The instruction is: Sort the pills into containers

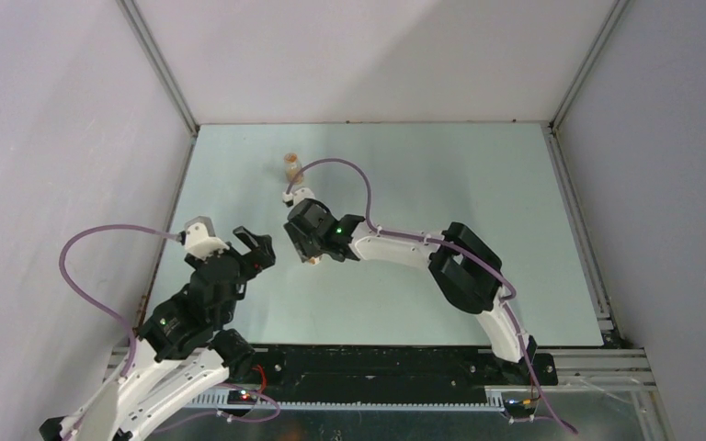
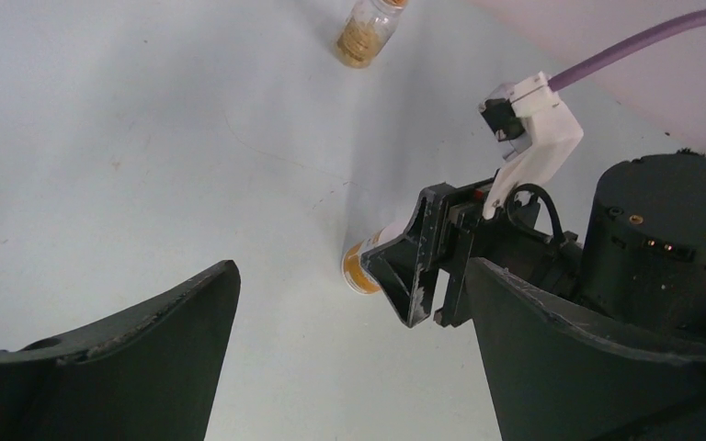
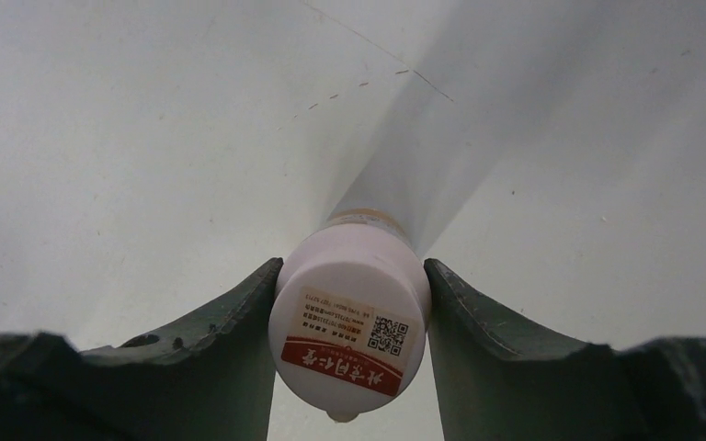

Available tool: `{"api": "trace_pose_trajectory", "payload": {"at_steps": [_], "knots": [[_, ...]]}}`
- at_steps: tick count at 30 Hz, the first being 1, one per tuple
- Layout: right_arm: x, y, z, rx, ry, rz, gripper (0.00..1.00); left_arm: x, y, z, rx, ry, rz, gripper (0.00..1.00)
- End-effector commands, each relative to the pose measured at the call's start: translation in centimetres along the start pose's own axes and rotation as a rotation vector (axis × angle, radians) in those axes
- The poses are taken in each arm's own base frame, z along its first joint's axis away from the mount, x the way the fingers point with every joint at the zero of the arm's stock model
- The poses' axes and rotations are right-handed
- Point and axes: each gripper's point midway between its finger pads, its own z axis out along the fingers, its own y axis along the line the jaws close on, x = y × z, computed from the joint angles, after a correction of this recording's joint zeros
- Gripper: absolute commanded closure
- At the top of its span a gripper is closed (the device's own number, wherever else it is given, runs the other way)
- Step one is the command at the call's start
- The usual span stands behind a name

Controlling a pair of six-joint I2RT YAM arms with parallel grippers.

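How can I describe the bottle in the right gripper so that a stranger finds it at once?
Start from the pale table and look near its middle, where the right gripper is closed on a white bottle. Unlike the clear jar farther back, which shows brownish contents, this bottle is opaque and bears a red and white printed label with a QR code.

We see a white pill bottle [image 3: 349, 344] pinched in the right gripper [image 3: 351, 268]. Its flat end faces the wrist camera (red-banded label with a QR code) and its amber end points downward. Well apart, toward 12 o'clock from it in the top view, a clear jar [image 1: 292, 167] of amber pills stands upright.
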Motion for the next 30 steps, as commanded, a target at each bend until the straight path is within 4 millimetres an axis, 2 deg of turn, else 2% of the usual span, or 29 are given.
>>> {"api": "trace_pose_trajectory", "payload": {"at_steps": [1, 2, 3, 4, 5, 6, 7, 8, 9, 10, 11, 12, 13, 14, 15, 16, 17, 18, 19, 20, 25, 28, 30], "knots": [[-2.2, -1.9, -1.2, 0.056, -0.024, 0.118, 0.5, 0.5, -1.1, 0.7, 0.036, -0.002, 0.004, 0.01], [-2.1, -2.1, -1.5, 0.052, -0.017, 0.132, 0.5, 0.6, -2.0, 0.8, 0.078, 0.001, 0.012, 0.01], [-2.9, -2.8, -2.3, 0.054, -0.027, 0.171, 0.51, 1.4, -2.1, 1.2, 0.095, 0.017, 0.066, 0.01], [-3.3, -2.9, -3.2, 0.036, -0.031, 0.207, 0.51, 1.5, -3.5, 1.2, 0.162, 0.02, 0.065, 0.01], [-3.2, -4.0, -3.6, 0.043, -0.018, 0.233, 0.51, 1.8, -4.3, 1.6, 0.2, 0.014, 0.098, 0.01], [-4.1, -3.9, -4.9, 0.006, -0.029, 0.272, 0.51, 2.2, -5.0, 1.6, 0.237, 0.028, 0.112, 0.02], [-3.8, -5.1, -5.3, 0.008, -0.013, 0.301, 0.51, 2.3, -5.6, 1.9, 0.261, 0.021, 0.129, 0.02], [-4.9, -5.8, -6.7, -0.024, -0.027, 0.347, 0.51, 2.7, -6.3, 2.0, 0.289, 0.034, 0.143, 0.01], [-4.2, -6.2, -7.2, -0.029, -0.007, 0.362, 0.52, 2.4, -7.0, 2.1, 0.32, 0.016, 0.162, 0.01], [-5.2, -6.8, -8.7, -0.055, -0.024, 0.392, 0.52, 3.0, -7.8, 2.0, 0.363, 0.036, 0.185, 0.01], [-4.5, -7.2, -9.2, -0.056, -0.004, 0.403, 0.52, 2.7, -8.8, 2.0, 0.408, 0.018, 0.214, 0.01], [-5.5, -7.6, -11.0, -0.088, -0.026, 0.42, 0.52, 3.3, -9.9, 1.8, 0.466, 0.043, 0.24, 0.01], [-5.2, -8.2, -11.7, -0.092, -0.021, 0.431, 0.52, 2.7, -11.1, 1.6, 0.519, 0.017, 0.269, 0.02], [-6.1, -8.2, -13.5, -0.124, -0.047, 0.441, 0.52, 3.7, -12.3, 1.3, 0.59, 0.053, 0.3, 0.03], [-5.6, -8.3, -14.2, -0.137, -0.033, 0.448, 0.52, 3.4, -14.1, 0.5, 0.69, 0.042, 0.331, 0.05], [-6.4, -8.7, -15.9, -0.147, -0.063, 0.462, 0.52, 4.3, -14.9, 0.6, 0.73, 0.068, 0.365, 0.06], [-6.5, -8.7, -17.4, -0.165, -0.071, 0.468, 0.52, 4.2, -16.6, -0.4, 0.829, 0.062, 0.397, 0.1], [-6.4, -8.9, -18.1, -0.169, -0.073, 0.482, 0.52, 4.8, -17.4, 0.0, 0.861, 0.072, 0.439, 0.13], [-6.5, -8.7, -19.4, -0.193, -0.083, 0.492, 0.52, 4.7, -18.4, -0.5, 0.908, 0.073, 0.454, 0.17], [-6.3, -8.9, -19.8, -0.195, -0.077, 0.5, 0.52, 5.0, -19.3, -0.2, 0.928, 0.071, 0.488, 0.19], [-5.9, -8.1, -23.0, -0.253, -0.088, 0.537, 0.51, 6.0, -21.3, 0.7, 0.973, 0.056, 0.558, 0.19], [-5.5, -7.9, -23.8, -0.269, -0.09, 0.55, 0.51, 5.9, -22.4, 0.4, 1.019, 0.04, 0.555, 0.18], [-5.5, -7.4, -24.4, -0.302, -0.09, 0.554, 0.51, 6.5, -22.9, -0.3, 1.077, 0.053, 0.557, 0.18]]}}
